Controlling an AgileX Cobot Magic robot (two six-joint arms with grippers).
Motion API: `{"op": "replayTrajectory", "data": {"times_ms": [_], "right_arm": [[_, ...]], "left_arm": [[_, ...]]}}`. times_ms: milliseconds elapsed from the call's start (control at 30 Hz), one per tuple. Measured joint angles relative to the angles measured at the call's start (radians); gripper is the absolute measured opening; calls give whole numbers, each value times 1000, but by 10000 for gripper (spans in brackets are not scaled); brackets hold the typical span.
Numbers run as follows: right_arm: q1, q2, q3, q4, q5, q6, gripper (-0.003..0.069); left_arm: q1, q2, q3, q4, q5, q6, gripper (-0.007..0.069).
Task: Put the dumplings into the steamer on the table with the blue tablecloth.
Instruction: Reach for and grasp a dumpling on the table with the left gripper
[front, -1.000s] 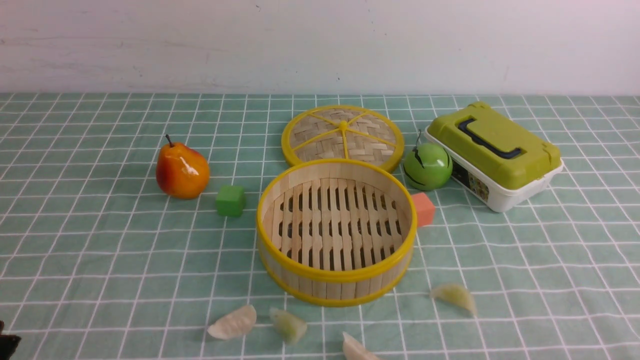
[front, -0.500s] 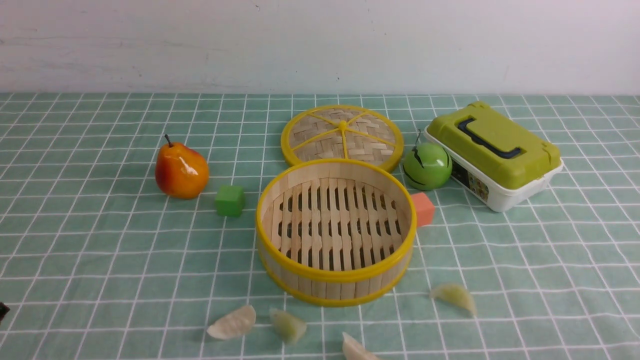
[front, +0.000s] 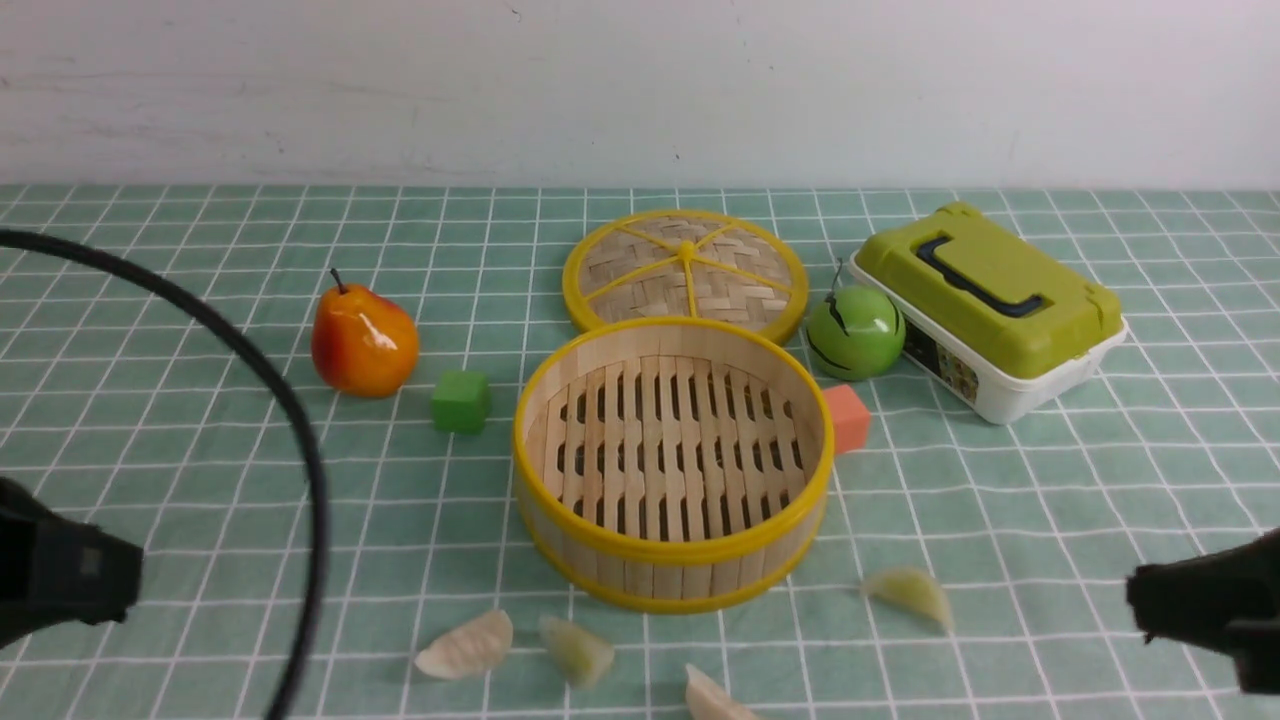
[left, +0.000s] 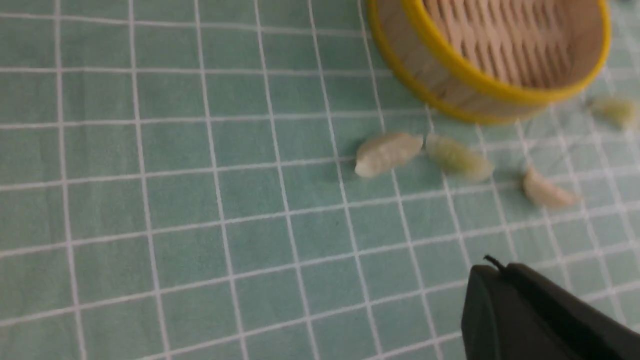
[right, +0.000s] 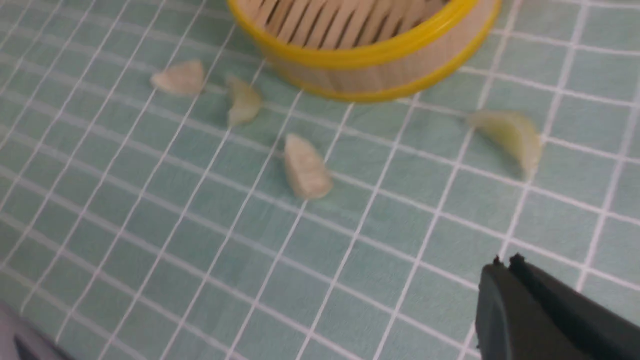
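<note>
The bamboo steamer (front: 670, 575) stands with nothing in it in the middle of the blue tablecloth (front: 200, 480). Several pale dumplings lie on the cloth in front of it: three close together (front: 466, 645) (front: 577, 650) (front: 712, 698) and one off to the right (front: 912, 594). My left gripper (front: 135, 578) hovers at the lower left, shut and holding nothing. My right gripper (front: 1135, 600) is at the lower right, also shut with nothing in it. The left wrist view shows the shut gripper (left: 492, 267) short of the dumplings (left: 387, 152). The right gripper (right: 502, 265) sits near the lone dumpling (right: 510, 135).
Behind the steamer lie its woven lid (front: 685, 270), a green apple (front: 855, 332), an orange cube (front: 847, 417) and a green-lidded box (front: 985, 305). A pear (front: 364, 340) and a green cube (front: 461, 401) sit to the left. A black cable (front: 290, 420) arcs over the left side.
Both grippers have come into the front view at the lower corners, and the left arm's cable now arcs across the left side. The objects on the cloth have not moved.
</note>
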Motion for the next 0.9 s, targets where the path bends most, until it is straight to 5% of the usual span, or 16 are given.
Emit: {"op": "replayTrajectory", "data": {"times_ms": [100, 300, 633, 733, 900], "right_arm": [[106, 43, -23, -57, 7, -2, -19], [215, 56, -32, -173, -8, -6, -19], [220, 56, -33, -197, -49, -6, -14], [220, 56, -33, -197, -49, -6, -12], [220, 56, -33, -197, -49, -6, -10]], "left_arm": [[-113, 110, -25, 20, 0, 111, -14], [-273, 322, -31, 107, -58, 96, 22], [-393, 650, -32, 173, -432, 329, 517], [-394, 726, -35, 175, -539, 340, 583], [-394, 827, -36, 176, -593, 343, 563]]}}
